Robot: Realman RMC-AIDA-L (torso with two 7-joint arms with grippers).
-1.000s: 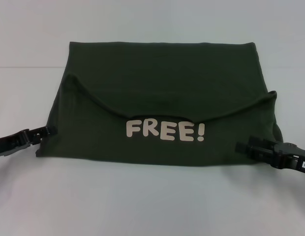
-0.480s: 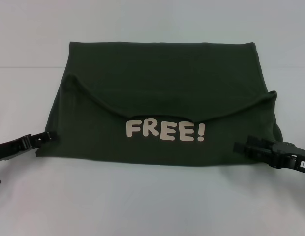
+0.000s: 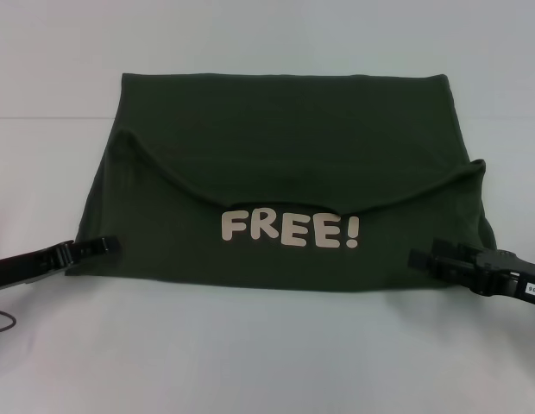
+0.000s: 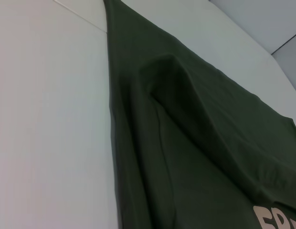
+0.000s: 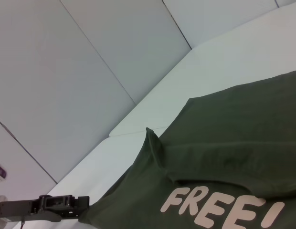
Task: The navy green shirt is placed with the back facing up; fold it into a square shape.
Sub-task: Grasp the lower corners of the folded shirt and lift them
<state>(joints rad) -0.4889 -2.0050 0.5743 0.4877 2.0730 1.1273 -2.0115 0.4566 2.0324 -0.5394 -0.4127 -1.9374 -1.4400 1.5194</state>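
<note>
The navy green shirt (image 3: 285, 164) lies partly folded on the white table, its far part flat and a curved flap folded over toward me. Cream "FREE!" lettering (image 3: 291, 229) shows on the near part. It also shows in the left wrist view (image 4: 186, 143) and the right wrist view (image 5: 224, 162). My left gripper (image 3: 108, 246) lies low at the shirt's near left corner, its tip over the hem. My right gripper (image 3: 420, 259) hovers low at the shirt's near right edge, its tip above the cloth. The left gripper also shows in the right wrist view (image 5: 76, 204).
The white table (image 3: 267, 354) spreads around the shirt, with bare surface in front of it and beyond it. A thin cable end (image 3: 2, 325) lies by the left arm at the near left.
My left gripper has dropped lower and slid right along the shirt's near left corner, onto the hem. My right gripper has hardly moved. The shirt's shape is unchanged.
</note>
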